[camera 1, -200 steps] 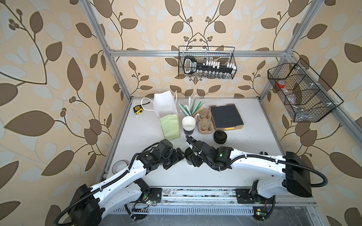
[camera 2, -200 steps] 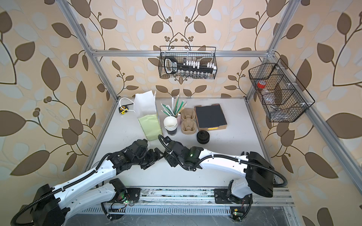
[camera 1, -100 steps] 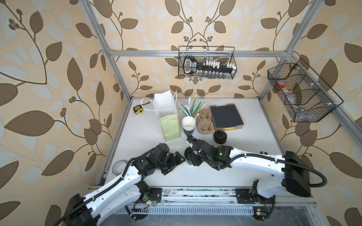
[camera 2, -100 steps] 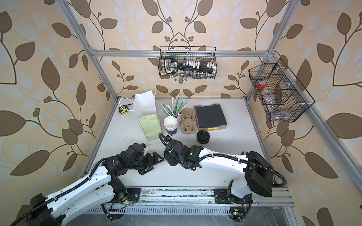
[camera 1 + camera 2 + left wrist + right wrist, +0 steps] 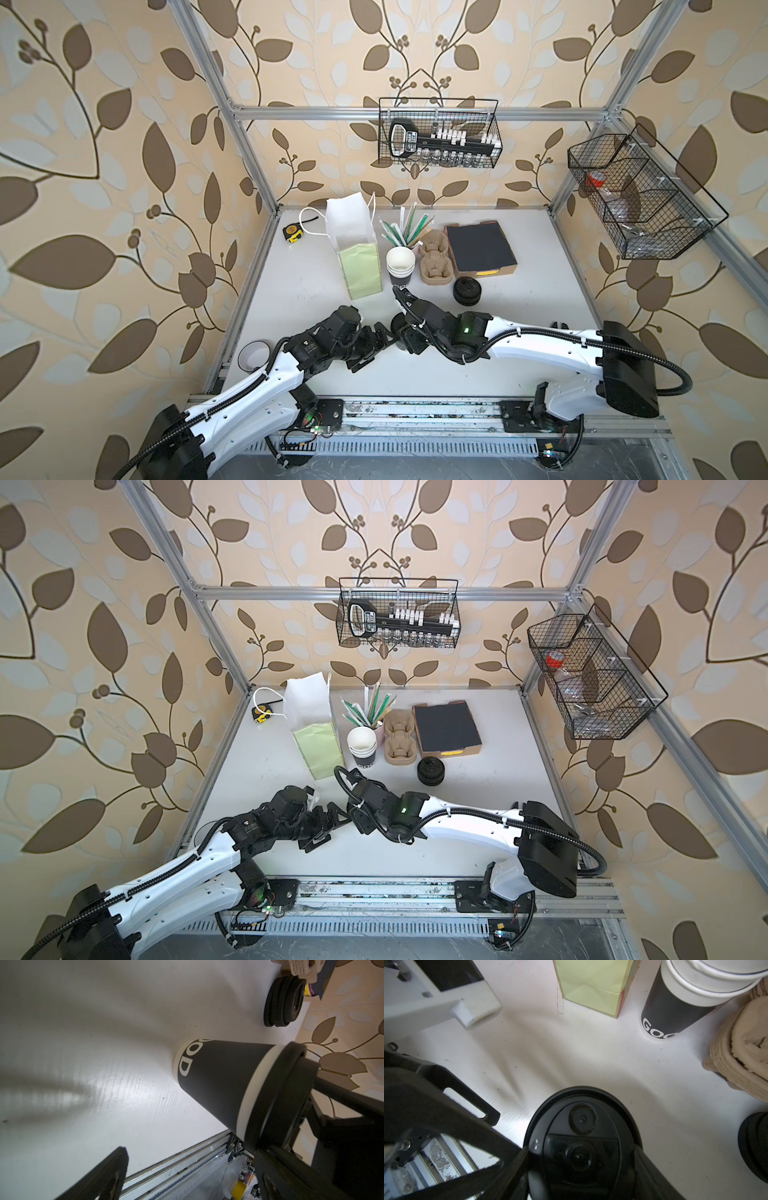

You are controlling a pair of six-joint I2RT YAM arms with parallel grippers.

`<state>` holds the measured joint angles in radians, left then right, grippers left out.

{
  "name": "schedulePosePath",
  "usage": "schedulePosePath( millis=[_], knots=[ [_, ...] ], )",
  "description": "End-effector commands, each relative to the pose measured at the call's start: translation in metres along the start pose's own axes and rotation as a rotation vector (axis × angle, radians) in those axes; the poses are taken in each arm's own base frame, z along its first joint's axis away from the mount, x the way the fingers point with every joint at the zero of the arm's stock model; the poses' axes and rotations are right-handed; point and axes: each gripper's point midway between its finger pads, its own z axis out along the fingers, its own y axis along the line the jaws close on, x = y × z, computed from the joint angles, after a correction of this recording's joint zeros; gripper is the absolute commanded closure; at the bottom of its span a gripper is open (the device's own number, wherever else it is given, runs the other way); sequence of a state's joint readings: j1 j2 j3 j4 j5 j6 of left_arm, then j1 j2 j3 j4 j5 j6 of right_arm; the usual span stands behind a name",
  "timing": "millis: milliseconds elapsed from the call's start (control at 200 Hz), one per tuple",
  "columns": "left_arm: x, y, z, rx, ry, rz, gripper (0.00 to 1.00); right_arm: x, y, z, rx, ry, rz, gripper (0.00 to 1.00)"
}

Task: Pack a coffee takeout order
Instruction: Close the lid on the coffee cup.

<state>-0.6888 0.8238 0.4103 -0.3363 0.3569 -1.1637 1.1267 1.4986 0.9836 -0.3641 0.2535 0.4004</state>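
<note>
A black paper cup point(image 5: 216, 1076) with its black lid point(image 5: 583, 1120) on stands on the table near the front, seen under my right wrist in a top view point(image 5: 397, 328). My right gripper point(image 5: 580, 1159) is shut on the lid, one finger at each side of its rim. Just left of the cup, my left gripper point(image 5: 374, 347) is open, holding nothing and not touching the cup. The tan cup carrier point(image 5: 434, 259) and the dark sheet point(image 5: 482, 245), lying on a flat box, are at the back.
A stack of black cups point(image 5: 401, 264), a green-and-white paper bag point(image 5: 357, 253) and a holder of straws point(image 5: 405, 226) stand behind the grippers. Spare lids point(image 5: 466, 291) are stacked to the right. A tape measure point(image 5: 291, 232) lies at the back left.
My left arm has drawn back a little from the cup toward the table's front. My right gripper has stayed on the lid.
</note>
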Motion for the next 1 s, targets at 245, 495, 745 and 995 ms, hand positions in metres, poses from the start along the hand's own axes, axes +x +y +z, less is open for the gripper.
schedulePosePath(
  millis=[245, 495, 745, 995],
  knots=[
    [-0.009, 0.028, 0.012, -0.073, -0.065, 0.007, 0.08, 0.170, 0.001, 0.014, -0.037, 0.565, -0.013, 0.32],
    [-0.005, 0.056, 0.012, -0.129, -0.076, -0.016, 0.12, 0.184, -0.008, 0.019, 0.020, 0.570, 0.018, 0.33],
    [-0.005, 0.064, 0.009, -0.166, -0.080, -0.006, 0.14, 0.185, -0.010, 0.020, 0.038, 0.568, 0.026, 0.33],
    [-0.015, 0.036, -0.018, -0.166, -0.137, 0.058, 0.11, 0.151, -0.027, 0.008, 0.072, 0.492, 0.100, 0.33]
  ],
)
